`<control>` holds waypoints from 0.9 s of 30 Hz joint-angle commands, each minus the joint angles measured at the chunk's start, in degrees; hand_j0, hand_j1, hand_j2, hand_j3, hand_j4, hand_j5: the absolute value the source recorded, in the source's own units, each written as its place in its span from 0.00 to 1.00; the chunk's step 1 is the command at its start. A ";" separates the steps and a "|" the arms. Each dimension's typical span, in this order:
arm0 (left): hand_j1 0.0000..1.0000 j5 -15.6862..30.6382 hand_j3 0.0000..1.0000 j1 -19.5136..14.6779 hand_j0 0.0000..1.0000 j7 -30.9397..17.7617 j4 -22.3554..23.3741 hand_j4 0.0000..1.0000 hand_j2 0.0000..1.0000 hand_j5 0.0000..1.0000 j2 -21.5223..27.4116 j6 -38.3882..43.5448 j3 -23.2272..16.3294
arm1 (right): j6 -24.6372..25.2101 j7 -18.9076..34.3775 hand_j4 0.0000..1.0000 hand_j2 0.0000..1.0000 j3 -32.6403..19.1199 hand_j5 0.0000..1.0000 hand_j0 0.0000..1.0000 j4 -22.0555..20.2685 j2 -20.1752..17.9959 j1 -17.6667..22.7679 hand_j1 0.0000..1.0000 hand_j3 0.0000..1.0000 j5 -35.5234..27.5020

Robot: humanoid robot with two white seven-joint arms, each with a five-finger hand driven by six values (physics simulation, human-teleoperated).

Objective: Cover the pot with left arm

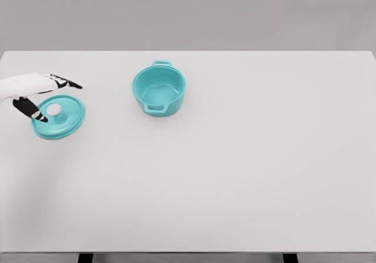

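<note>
Left hand above round teal lid with white knob, fingers spread wide, gripping nothing. Lid flat on white counter, left of open teal two-handled pot, apart.

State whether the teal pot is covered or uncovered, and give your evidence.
Uncovered. The pot shows its empty inside; its lid lies on the table to its left, under the left hand.
</note>
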 commanded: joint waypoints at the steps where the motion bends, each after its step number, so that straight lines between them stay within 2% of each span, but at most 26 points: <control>1: 0.87 0.16 0.87 0.00 0.87 0.02 1.08 0.87 0.87 0.87 0.10 0.15 -0.11 | 0.00 0.01 1.00 1.00 0.00 1.00 1.00 0.05 0.00 0.00 1.00 1.00 0.00; 3: 0.79 -0.10 0.79 -0.09 0.79 0.02 1.61 0.79 0.79 0.79 0.01 0.15 -0.20 | 0.00 0.01 1.00 1.00 0.00 1.00 1.00 0.05 0.00 0.00 1.00 1.00 0.00; 23: 0.79 -3.18 0.79 0.00 0.79 0.02 5.21 0.79 0.79 0.79 -2.27 0.15 0.15 | 0.00 0.01 1.00 1.00 0.00 1.00 1.00 0.05 0.00 0.00 1.00 1.00 0.00; 27: 0.74 -3.18 0.74 0.00 0.74 0.02 5.21 0.74 0.74 0.74 -2.36 0.15 0.41 | 0.00 0.01 1.00 1.00 0.00 1.00 1.00 0.05 0.00 0.00 1.00 1.00 0.00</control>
